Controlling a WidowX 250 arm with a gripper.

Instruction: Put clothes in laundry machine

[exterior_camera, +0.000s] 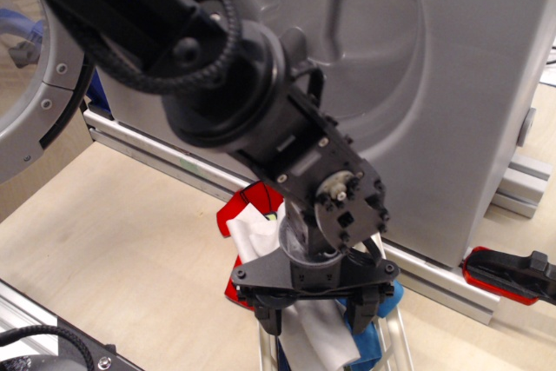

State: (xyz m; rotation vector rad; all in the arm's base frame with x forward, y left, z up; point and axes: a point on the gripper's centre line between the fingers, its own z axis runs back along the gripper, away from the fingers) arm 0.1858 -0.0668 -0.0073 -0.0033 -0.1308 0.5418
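Observation:
My gripper (317, 317) hangs low over the white slatted basket (398, 341) in front of the grey laundry machine (460, 84). Its jaws stand wide apart, one finger (268, 312) on each side of the whitish-grey cloth (317, 343). The cloth lies in the basket between them, and I cannot tell whether the pads touch it. A bright blue cloth (372, 347) lies to its right. A red garment (246, 203) with a lime-green bit (274, 214) shows behind the wrist. The arm hides part of the drum opening.
The machine's round door (35, 102) stands open at the far left. A red and black clamp-like object (508, 274) lies on the wooden table at the right by the machine's aluminium base rail (139, 147).

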